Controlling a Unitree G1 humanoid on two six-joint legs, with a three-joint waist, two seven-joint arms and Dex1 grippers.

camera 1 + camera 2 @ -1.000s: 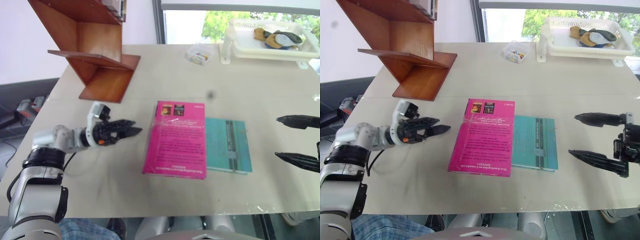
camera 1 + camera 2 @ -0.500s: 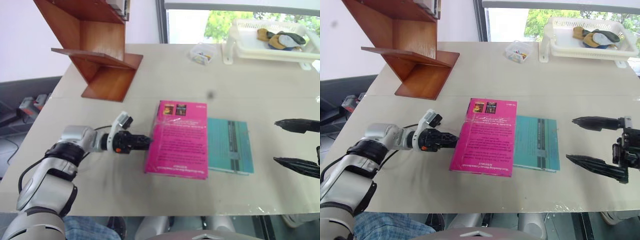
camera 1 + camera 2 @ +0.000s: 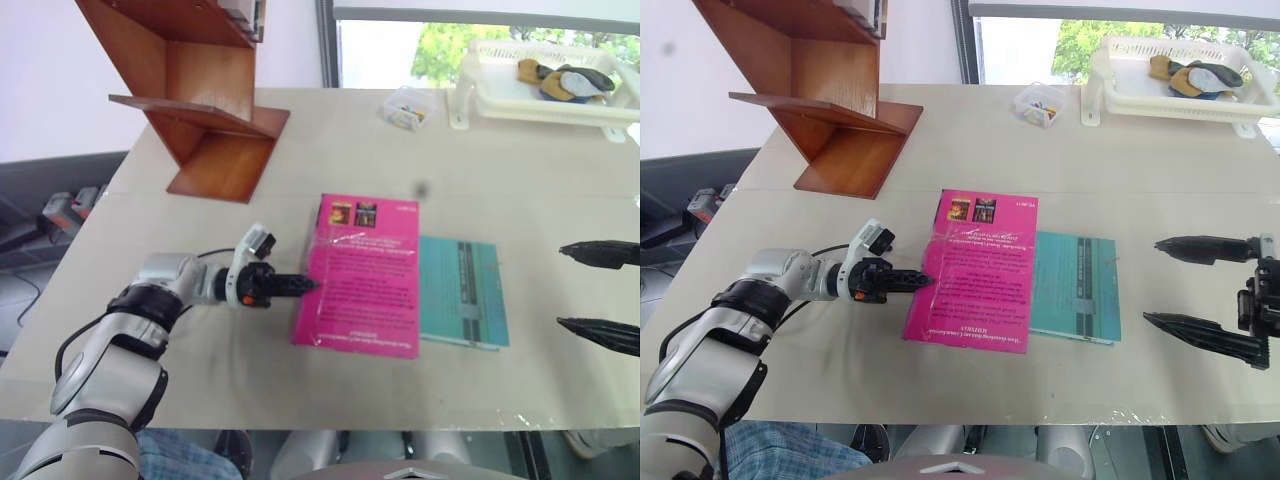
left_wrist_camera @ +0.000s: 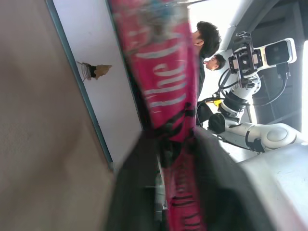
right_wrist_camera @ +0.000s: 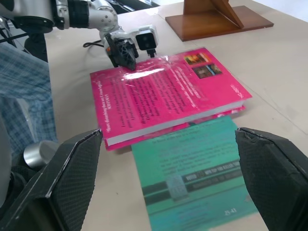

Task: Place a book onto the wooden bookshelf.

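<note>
The book (image 3: 365,275), thick and bright pink, lies flat in the middle of the table, partly over a thinner teal book (image 3: 462,295). My left gripper (image 3: 308,284) points level at the book's left long edge and is shut on it. In the left wrist view the pink spine (image 4: 163,96) runs between the two dark fingers (image 4: 134,192). The wooden bookshelf (image 3: 200,90), reddish-brown with slanted boards, stands at the table's far left corner. My right gripper (image 3: 560,286) hovers open to the right of the teal book, its fingers (image 5: 72,178) wide apart.
A white basket (image 3: 470,90) holding some items sits at the far right by the window. A small clear box (image 3: 407,107) is next to it. Bare table lies between the bookshelf and the books. The wrist view catches people and my own right arm behind.
My left gripper has moved right to the pink book's left edge and has shut on it. The right gripper has kept still.
</note>
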